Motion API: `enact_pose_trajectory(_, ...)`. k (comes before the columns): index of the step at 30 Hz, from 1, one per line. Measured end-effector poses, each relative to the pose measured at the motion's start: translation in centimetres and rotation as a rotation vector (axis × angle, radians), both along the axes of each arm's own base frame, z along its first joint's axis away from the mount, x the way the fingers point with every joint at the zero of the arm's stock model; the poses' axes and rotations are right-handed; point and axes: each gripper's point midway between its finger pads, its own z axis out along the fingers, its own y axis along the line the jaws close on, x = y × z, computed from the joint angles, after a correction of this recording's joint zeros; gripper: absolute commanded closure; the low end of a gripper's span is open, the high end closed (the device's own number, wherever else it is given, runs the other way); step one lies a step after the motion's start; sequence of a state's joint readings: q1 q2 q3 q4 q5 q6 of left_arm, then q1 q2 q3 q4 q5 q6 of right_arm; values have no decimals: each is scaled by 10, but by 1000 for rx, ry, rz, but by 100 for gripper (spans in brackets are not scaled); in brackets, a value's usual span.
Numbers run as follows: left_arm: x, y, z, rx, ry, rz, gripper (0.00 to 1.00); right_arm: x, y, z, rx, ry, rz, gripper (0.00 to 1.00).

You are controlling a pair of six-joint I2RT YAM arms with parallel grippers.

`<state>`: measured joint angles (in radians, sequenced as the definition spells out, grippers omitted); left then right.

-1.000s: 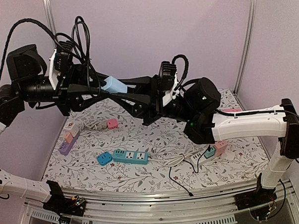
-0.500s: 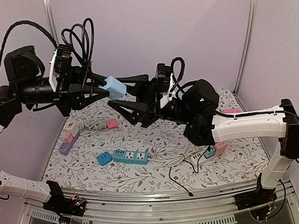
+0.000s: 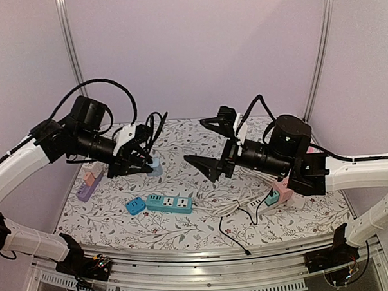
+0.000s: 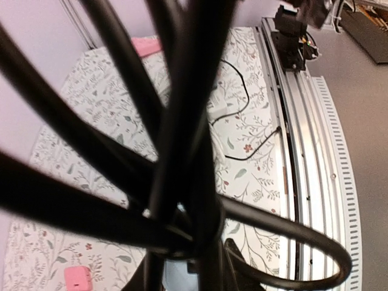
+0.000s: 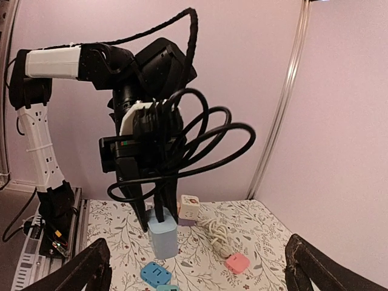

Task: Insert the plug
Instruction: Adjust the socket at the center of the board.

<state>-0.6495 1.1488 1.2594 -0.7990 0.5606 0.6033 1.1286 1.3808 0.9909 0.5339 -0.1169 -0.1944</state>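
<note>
The plug [image 3: 155,167] is a light blue block with a looped black cable coming out of its top. My left gripper [image 3: 146,165] is shut on it, holding it upright well above the table at the left. In the right wrist view the plug [image 5: 162,237] hangs between the left gripper's dark fingers [image 5: 134,200]. In the left wrist view blurred cable loops hide almost everything, and only a pale blue patch of the plug [image 4: 176,277] shows. My right gripper [image 3: 209,145] is open and empty, right of the plug and facing it. A teal power strip [image 3: 169,202] lies in front of the plug.
A small blue adapter [image 3: 136,205] lies beside the teal strip. A purple, pink and white socket stack [image 3: 89,179] sits at the left edge. A white cord coil [image 5: 215,233] and a pink cube [image 5: 237,262] lie behind the plug. Pink and teal adapters [image 3: 283,192] sit on a white strip at the right, near a loose black cable [image 3: 233,237].
Both arms have come down from high above the table. The right gripper opened, left the plug and drew back to the right. The left arm lowered the plug towards the table's left side.
</note>
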Motion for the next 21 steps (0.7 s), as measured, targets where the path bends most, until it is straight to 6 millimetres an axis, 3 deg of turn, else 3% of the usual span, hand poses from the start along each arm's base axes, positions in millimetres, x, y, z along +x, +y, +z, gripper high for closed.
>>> enact_pose_trajectory(3,3,-3,-62,76,131,-52,100,18,-26,-25,-53,27,-103,1)
enact_pose_trajectory(7,2,-14,-119,115,265,-128,100,31,-51,-73,-158,75,-185,1)
enact_pose_trajectory(11,7,-23,-147,113,271,-182,100,36,-69,-97,-214,94,-214,1)
enact_pose_trajectory(15,26,-29,-161,86,237,-202,100,44,-76,-96,-214,84,-235,1)
enact_pose_trajectory(21,45,-13,-189,99,208,-197,100,51,-77,-106,-244,80,-239,1)
